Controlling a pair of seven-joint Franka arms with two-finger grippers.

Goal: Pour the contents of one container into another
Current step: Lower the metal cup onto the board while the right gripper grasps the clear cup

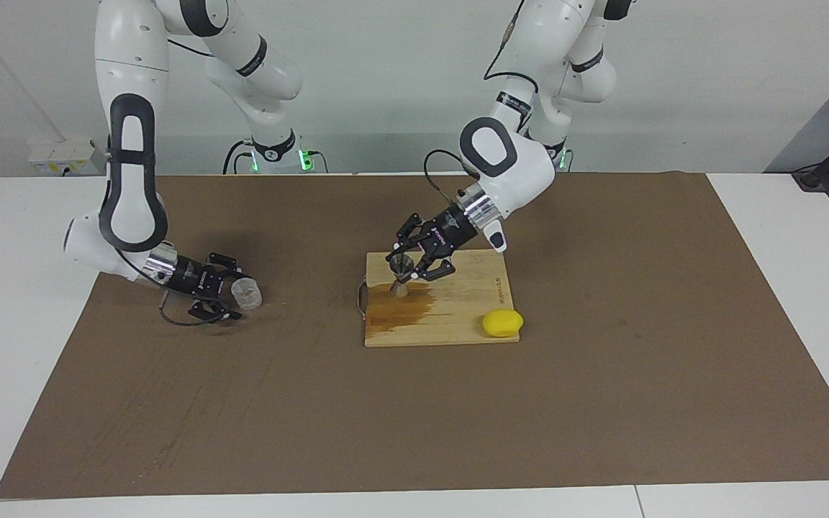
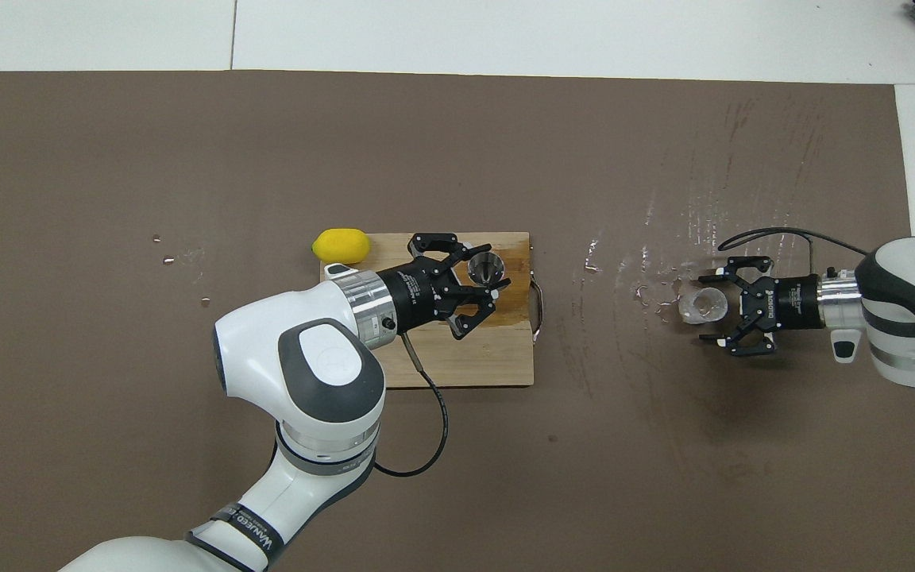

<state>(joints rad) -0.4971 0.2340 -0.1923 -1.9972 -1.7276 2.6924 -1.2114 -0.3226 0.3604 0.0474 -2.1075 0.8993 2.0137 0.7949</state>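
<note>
Two hands: left hand (image 1: 401, 267) clamps upright jigger (image 1: 400, 277) above board (image 1: 458, 316) — right hand (image 1: 231, 293) spread wide around upright cup (image 1: 246, 293).

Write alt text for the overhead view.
The left gripper holds a metal jigger over the stained end of a wooden cutting board. The open right gripper brackets a clear cup on the brown mat.
</note>
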